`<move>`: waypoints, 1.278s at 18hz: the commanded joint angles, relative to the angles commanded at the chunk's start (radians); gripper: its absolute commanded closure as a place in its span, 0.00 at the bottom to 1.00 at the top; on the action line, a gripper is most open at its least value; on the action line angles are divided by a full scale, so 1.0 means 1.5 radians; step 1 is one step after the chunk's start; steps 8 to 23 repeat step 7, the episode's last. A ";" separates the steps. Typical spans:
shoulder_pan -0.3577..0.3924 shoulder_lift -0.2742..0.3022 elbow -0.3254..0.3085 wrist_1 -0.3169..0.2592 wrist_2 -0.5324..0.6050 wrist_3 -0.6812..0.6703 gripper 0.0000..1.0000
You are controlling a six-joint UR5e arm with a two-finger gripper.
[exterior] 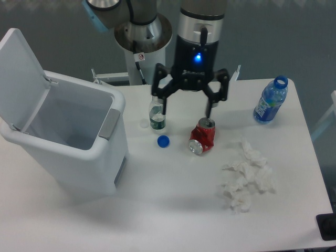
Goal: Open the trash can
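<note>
soft, even overhead light, faint shadows on the table (173, 210), slightly grainy but sharp.

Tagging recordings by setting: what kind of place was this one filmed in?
Probably a robotics lab or test bench set up for tidying trials: a robot arm's gripper hangs open over a plain white table holding a lidded trash can, a crushed red can and crumpled tissues.
</note>
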 joint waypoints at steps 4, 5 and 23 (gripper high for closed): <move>0.005 -0.002 -0.002 0.000 0.053 0.110 0.00; 0.006 -0.003 -0.004 0.000 0.056 0.112 0.00; 0.008 -0.003 -0.003 0.004 0.065 0.112 0.00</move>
